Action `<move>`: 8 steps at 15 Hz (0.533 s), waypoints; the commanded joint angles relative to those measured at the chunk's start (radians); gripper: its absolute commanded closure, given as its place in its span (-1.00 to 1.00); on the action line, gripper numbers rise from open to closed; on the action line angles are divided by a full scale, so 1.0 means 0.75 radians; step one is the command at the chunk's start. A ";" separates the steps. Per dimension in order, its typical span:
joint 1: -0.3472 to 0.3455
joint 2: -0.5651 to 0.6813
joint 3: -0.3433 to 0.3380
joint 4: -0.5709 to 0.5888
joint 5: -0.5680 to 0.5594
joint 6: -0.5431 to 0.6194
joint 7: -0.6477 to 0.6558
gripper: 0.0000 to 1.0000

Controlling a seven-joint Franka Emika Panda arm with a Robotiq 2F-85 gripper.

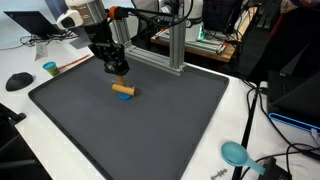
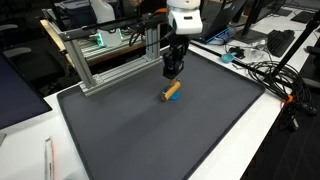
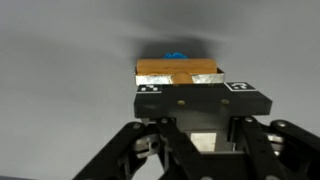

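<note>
Your tool [image 1: 118, 70] holds the wooden cylinder [image 1: 123, 89] in the upper middle of the frame, its jaws closed on it, the cylinder resting on a blue piece [image 1: 124, 97] on the dark worktop [image 1: 180, 130].

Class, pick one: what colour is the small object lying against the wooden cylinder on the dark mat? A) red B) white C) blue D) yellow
C: a blue piece shows right against the wooden cylinder, just below the end effector.
</note>
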 commanded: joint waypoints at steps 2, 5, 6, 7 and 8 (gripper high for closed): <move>0.033 0.121 0.012 0.057 -0.033 -0.041 0.036 0.56; 0.047 0.140 0.013 0.085 -0.062 -0.078 0.044 0.56; 0.050 0.144 0.012 0.093 -0.070 -0.089 0.047 0.56; 0.053 0.150 0.013 0.102 -0.076 -0.103 0.048 0.56; 0.054 0.156 0.014 0.111 -0.080 -0.118 0.048 0.56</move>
